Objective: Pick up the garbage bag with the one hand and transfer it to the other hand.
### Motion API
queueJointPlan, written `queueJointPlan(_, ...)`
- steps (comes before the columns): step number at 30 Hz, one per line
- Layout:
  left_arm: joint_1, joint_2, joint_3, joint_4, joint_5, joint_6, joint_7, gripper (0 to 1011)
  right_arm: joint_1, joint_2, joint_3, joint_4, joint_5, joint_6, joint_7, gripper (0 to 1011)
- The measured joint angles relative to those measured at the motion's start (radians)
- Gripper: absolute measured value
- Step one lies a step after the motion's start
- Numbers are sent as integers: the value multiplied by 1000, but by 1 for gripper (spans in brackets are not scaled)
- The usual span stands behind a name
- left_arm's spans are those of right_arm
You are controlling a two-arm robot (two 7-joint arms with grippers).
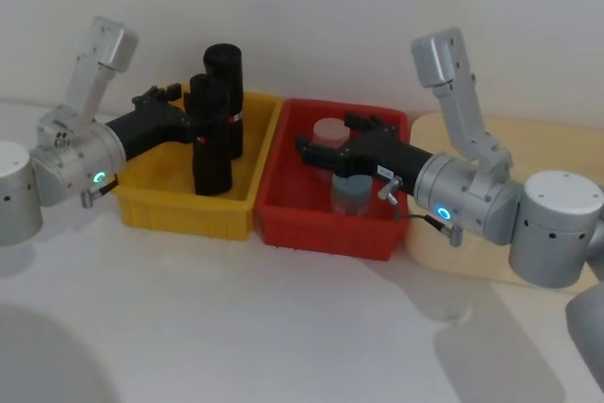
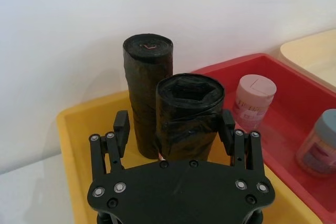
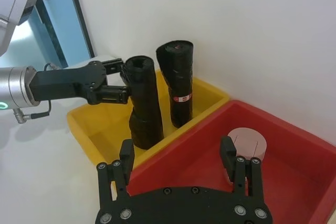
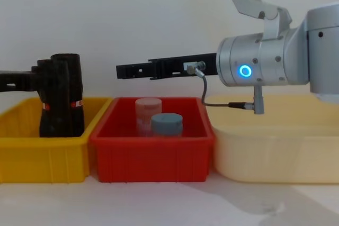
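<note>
Two black garbage bag rolls stand upright in the yellow bin (image 1: 179, 207). My left gripper (image 1: 200, 112), on the teal-ringed arm, is open with its fingers on either side of the nearer garbage bag (image 1: 211, 143) near its top. In the left wrist view that garbage bag (image 2: 189, 114) sits between the fingers (image 2: 122, 124), with a gap on one side. The second roll (image 1: 225, 68) stands just behind it. My right gripper (image 1: 326, 134), on the blue-ringed arm, hovers open over the red bin (image 1: 321, 226), holding nothing.
The red bin holds a pink-lidded jar (image 1: 330, 129) and a blue-lidded jar (image 1: 352, 191) under my right gripper. A cream tray (image 1: 552, 143) lies at the far right. A white wall rises close behind the bins.
</note>
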Motion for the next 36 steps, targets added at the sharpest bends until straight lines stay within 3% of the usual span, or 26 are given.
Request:
queueJointPlan(15,-43,-18,28,62,26,-25,-14,998,13,2,5,33,24,-13,7,1001)
queueJointPlan(19,-47,-20,31,68,29,-27,-16,927,13,4,6,36,30,-14,9,1001)
queueJointPlan(30,-55,-23,36,81,34,-32,-19,603,21,13,-5,59,37,-2,16,1001)
queueJointPlan(36,-58,-24,37,84,35,-33,-19,535,33,14,-23,91,23,13,18,1001)
